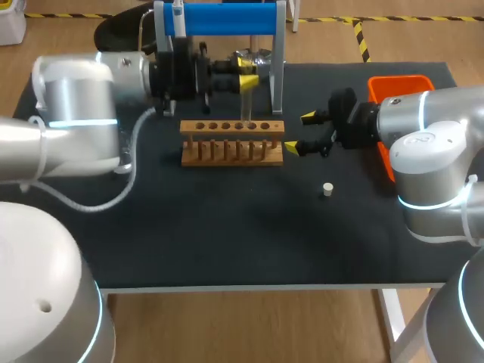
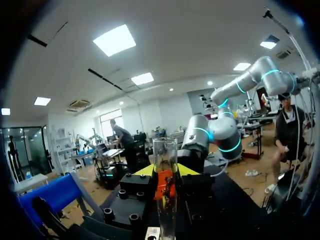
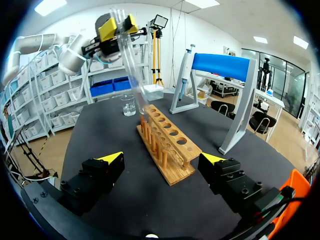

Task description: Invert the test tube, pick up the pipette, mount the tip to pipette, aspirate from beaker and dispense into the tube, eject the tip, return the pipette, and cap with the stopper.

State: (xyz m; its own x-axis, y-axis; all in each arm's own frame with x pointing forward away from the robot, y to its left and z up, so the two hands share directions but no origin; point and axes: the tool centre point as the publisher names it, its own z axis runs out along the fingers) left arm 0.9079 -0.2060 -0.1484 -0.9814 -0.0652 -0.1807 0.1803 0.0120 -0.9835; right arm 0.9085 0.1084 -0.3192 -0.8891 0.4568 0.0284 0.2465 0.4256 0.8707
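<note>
**Q:** What surrounds the fingers?
**A:** A wooden peg-and-hole rack [image 1: 232, 141] lies below my left gripper [image 1: 246, 79] and just ahead of my right gripper [image 1: 301, 132], whose fingers stand wide apart and empty. A small white stopper [image 1: 327, 189] lies beside them.

**Q:** And the clear glass test tube [image 1: 246, 106]?
**A:** Clamped between my left fingers, with its long axis near upright and its lower end at the rack's holes.

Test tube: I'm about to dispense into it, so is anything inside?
Nothing shows inside the tube; it looks clear in both wrist views. The stretch pinched by the left tool is partly covered.
</note>
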